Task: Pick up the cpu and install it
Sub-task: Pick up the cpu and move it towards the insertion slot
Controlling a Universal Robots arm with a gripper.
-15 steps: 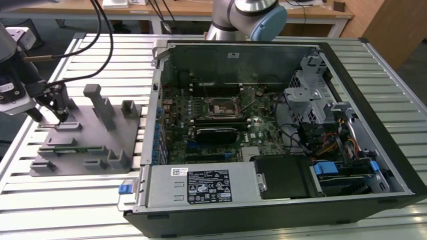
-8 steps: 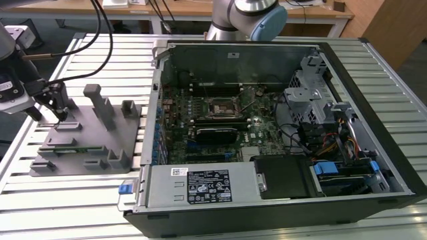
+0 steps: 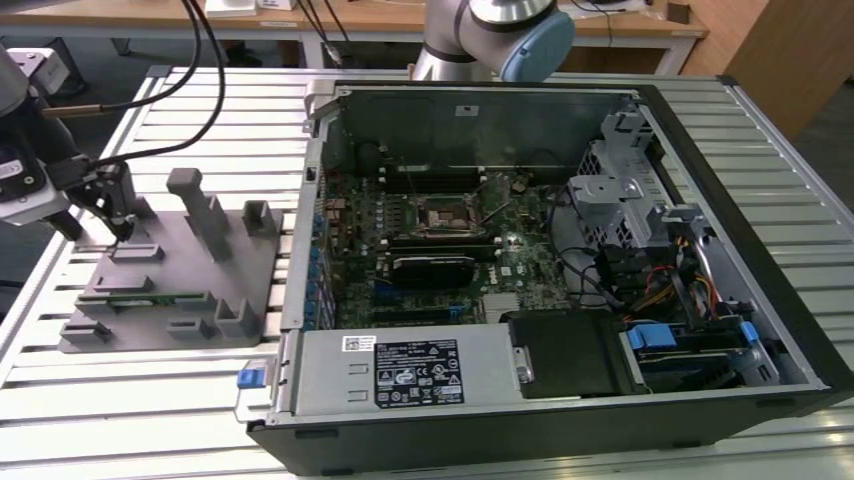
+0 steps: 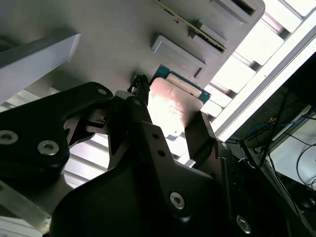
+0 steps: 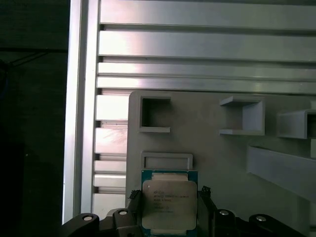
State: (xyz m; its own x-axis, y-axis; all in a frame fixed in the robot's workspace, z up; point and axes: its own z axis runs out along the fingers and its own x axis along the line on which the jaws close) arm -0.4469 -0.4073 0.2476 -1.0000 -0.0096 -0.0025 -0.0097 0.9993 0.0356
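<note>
Starting with the exterior view: the pincer (image 3: pixel 123 232) hangs low over the grey holder tray (image 3: pixel 174 300), which sits by the counter's (image 3: pixel 200 110) edge on the exterior view's left. It is well apart from the open computer case (image 3: pixel 747 200) in the middle of the ribbed metal slats. Inside the case lies the green motherboard (image 3: pixel 521 260), and its square black socket (image 3: pixel 441 215) stands bare. On to the second wrist view, and here's the prize: the cpu (image 4: pixel 173 106), a thin flat square with a pale, softly shining metal lid on a green rim. It sits between the black fingers (image 4: pixel 143 106), and the pincer (image 4: pixel 173 121) is clenched on its two opposite edges, holding it just off the matte grey tray. Now the first wrist view confirms it: the cpu (image 5: pixel 169 202) is square-on and level in the pincer (image 5: pixel 169 205), a finger hard against either side. A shallow framed pocket (image 5: pixel 167 160) sits vacant just beside it. The tray looks like matte moulded plastic, all blocky walls and crisp recesses, set against the bright brushed slats. Here's the worry as I judge it: that grip is on slim, smooth edges alone, so any jolt could let the chip tilt or slip out. A chip carried skewed could meet the socket's fine contacts crooked and bend them. The case walls and cable bundles around the board also leave little room for those bulky black fingers.
</note>
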